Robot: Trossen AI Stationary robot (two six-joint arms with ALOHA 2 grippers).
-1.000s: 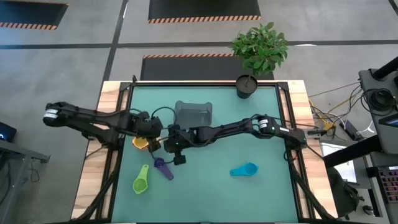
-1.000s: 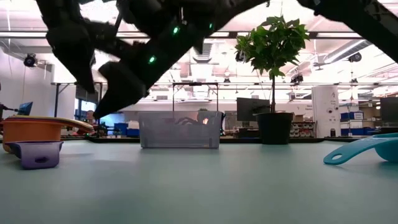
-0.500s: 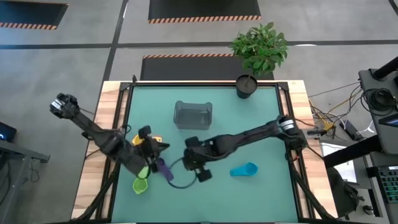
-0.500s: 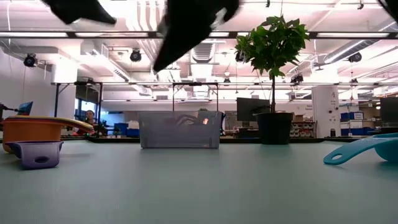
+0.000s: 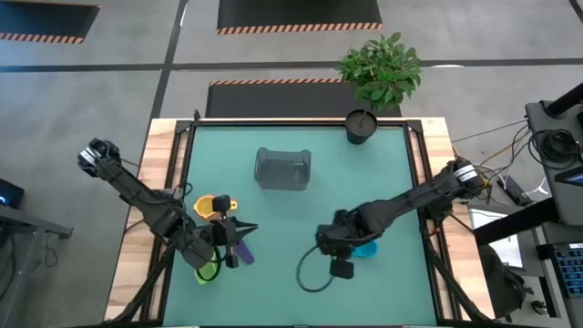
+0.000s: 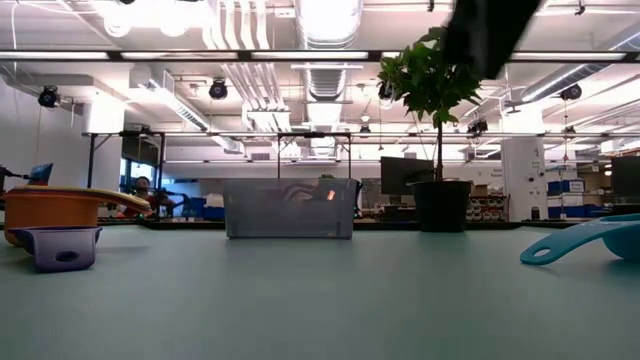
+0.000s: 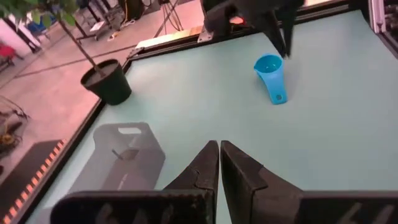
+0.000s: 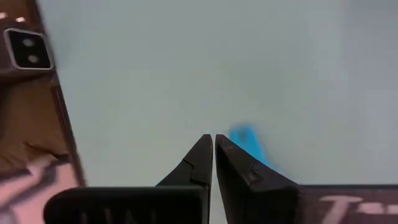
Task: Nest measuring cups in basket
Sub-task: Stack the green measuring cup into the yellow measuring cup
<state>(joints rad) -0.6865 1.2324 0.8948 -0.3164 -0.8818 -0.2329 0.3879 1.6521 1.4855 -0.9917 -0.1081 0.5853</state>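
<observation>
An orange cup with yellow showing at its rim stands left of the table's middle. A purple cup and a green cup lie nearer the front edge. The cyan cup lies on the right. The grey basket stands toward the far side. My left gripper is shut and hovers above the purple cup. My right gripper is shut and hangs just left of the cyan cup. Red and blue cups do not show.
A black plant pot with a leafy plant stands at the far right corner. A cable loops below the right wrist. Wooden side rails border the green mat. The low view's camera sits on the near edge.
Both arms have left the spot beside the basket and orange cup and swung toward the near edge. The left gripper now stands over the purple and green cups. The right gripper has moved toward the table's right, next to the cyan cup. No cup has moved.
</observation>
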